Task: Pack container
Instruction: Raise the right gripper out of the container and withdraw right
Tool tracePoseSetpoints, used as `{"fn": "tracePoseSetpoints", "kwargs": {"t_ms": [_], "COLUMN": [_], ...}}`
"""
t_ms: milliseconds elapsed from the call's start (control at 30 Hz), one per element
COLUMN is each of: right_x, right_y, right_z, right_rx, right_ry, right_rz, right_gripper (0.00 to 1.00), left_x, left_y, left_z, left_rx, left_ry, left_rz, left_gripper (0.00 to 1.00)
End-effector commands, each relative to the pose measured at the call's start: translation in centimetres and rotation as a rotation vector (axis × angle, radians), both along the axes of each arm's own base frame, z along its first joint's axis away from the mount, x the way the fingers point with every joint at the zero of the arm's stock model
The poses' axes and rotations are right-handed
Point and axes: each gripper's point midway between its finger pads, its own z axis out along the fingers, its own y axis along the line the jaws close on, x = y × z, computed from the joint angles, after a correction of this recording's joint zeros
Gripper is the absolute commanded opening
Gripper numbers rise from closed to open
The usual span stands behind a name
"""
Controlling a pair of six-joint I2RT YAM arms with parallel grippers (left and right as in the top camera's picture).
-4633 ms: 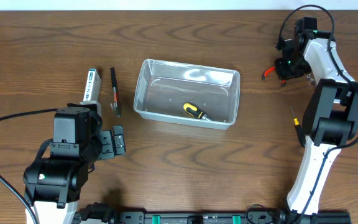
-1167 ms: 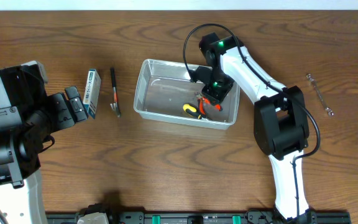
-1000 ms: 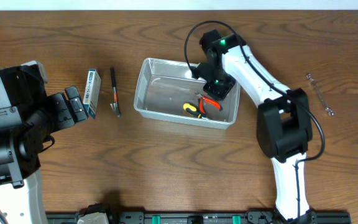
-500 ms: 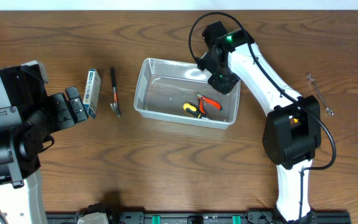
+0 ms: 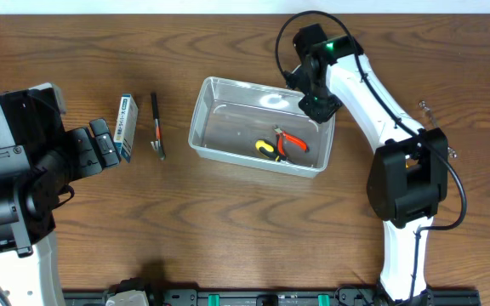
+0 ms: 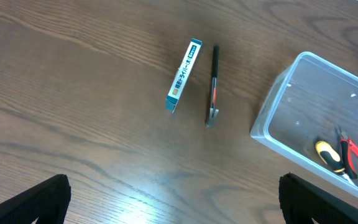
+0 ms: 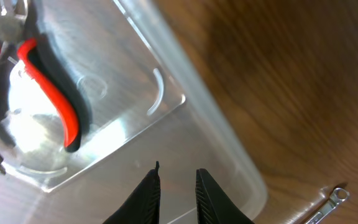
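Observation:
The clear plastic container (image 5: 228,127) sits mid-table, holding red-handled pliers (image 5: 292,143) and a yellow-and-black screwdriver (image 5: 265,150). My right gripper (image 5: 321,108) hovers over the container's far right corner. In the right wrist view its jaws (image 7: 178,180) stand a narrow gap apart with nothing between them, above the container wall (image 7: 229,149); the pliers (image 7: 48,93) lie at upper left. My left gripper (image 5: 107,143) is wide open and empty beside the blue-and-white box. Its fingertips (image 6: 42,199) frame bare table, with the container (image 6: 272,106) at right.
A small blue-and-white box (image 5: 126,123) and a slim black tool (image 5: 156,126) lie side by side left of the container; the left wrist view shows the same box (image 6: 184,74) and tool (image 6: 214,84). A small metal wrench (image 7: 328,200) lies on the table right of the container.
My right gripper has carried the pliers from the table at right into the container and let them go there. The container shifted slightly right. The left arm has risen and moved a little sideways.

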Motion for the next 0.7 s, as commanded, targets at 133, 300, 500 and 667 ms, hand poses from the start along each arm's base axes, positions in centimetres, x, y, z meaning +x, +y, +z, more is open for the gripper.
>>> {"fn": "tracePoseSetpoints", "kwargs": {"t_ms": [133,300,500,667], "right_x": [1.5,2.5,4.0,4.9], "right_y": [-1.7,-1.4,-0.9,-0.6], "right_z": [1.2,1.4,1.7,1.9], "right_rx": [-0.042,-0.03,-0.008,0.006], "right_ry": [-0.076,-0.12,-0.182,-0.22], "right_rz": [-0.042,-0.043,-0.046,-0.047], "right_gripper": [0.2,0.22,0.24,0.25], "left_x": [0.0,0.0,0.0,-0.2], "left_y": [0.0,0.0,0.0,-0.1], "left_z": [0.6,0.6,0.6,0.5], "left_rx": [0.004,0.004,0.003,0.002], "left_ry": [-0.015,-0.015,-0.015,-0.005], "left_rz": [-0.011,-0.011,-0.011,-0.011], "left_gripper": [0.98,0.98,0.98,0.98]}}
